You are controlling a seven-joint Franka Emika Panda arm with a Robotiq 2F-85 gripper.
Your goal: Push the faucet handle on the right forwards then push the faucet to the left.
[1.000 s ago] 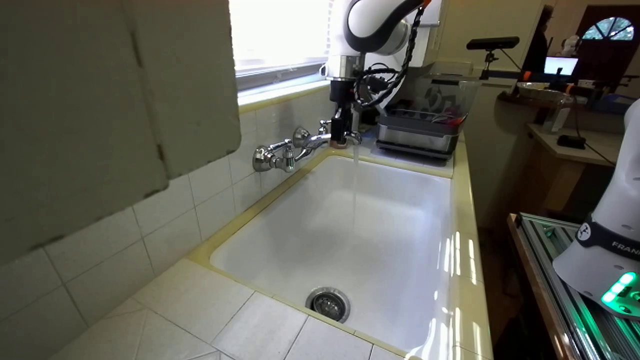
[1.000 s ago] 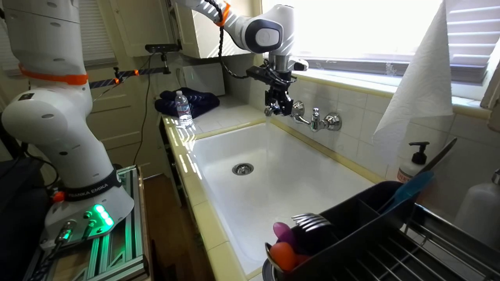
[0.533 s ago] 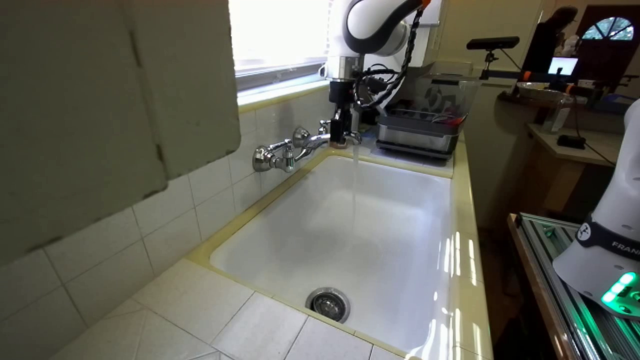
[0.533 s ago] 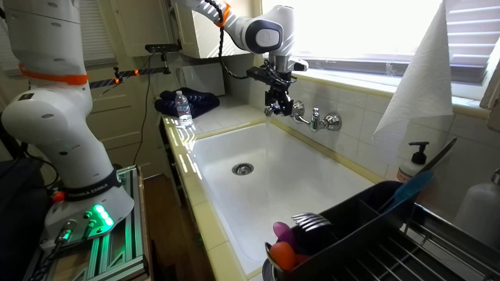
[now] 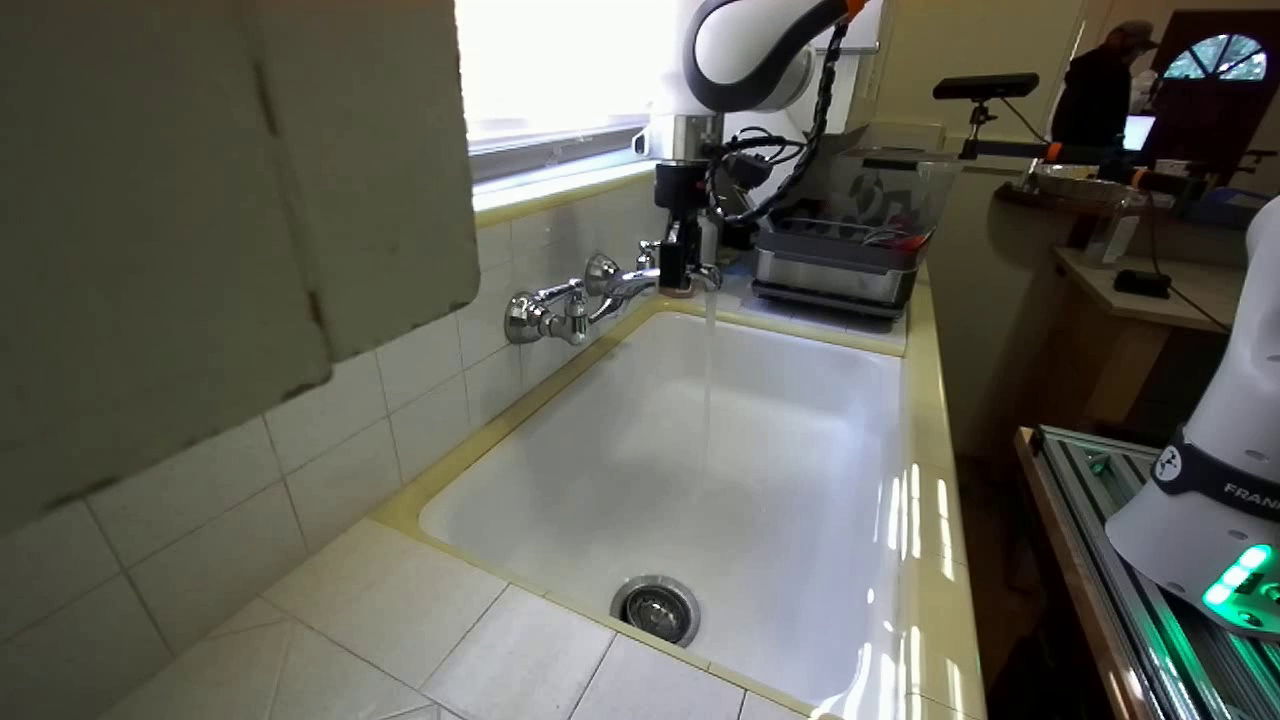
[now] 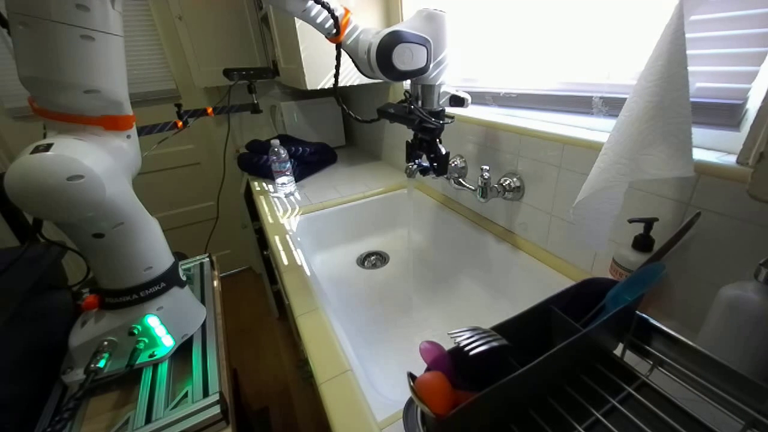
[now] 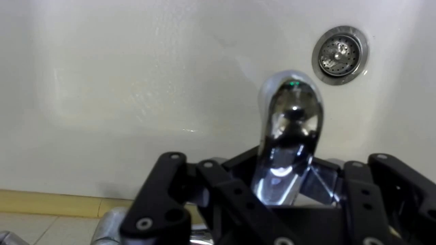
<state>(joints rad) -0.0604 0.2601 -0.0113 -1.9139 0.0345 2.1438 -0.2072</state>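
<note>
The chrome faucet spout (image 7: 294, 119) passes between the fingers of my gripper (image 7: 284, 156) in the wrist view. Finger pads (image 7: 322, 180) stand on both sides of it; whether both press on the spout does not show. In both exterior views my gripper (image 6: 427, 167) (image 5: 677, 268) points down around the spout, whose tip (image 6: 411, 170) (image 5: 710, 276) sticks out past the fingers. Water runs from the tip into the sink. A faucet handle (image 6: 485, 174) stands upright, apart from the gripper; it also shows in an exterior view (image 5: 576, 305). The far handle (image 5: 647, 252) is partly hidden.
The white sink (image 5: 600, 480) with its drain (image 7: 340, 55) lies below. A tiled wall (image 6: 534, 198) and window sill are close behind the faucet. A dish rack (image 6: 540, 360) with utensils, a soap bottle (image 6: 630, 258), a water bottle (image 6: 281, 168) and a hanging paper towel (image 6: 642, 120) surround the sink.
My gripper and the spout tip have shifted very slightly to the left in both exterior views. The water still runs. A person in the background has come further into view.
</note>
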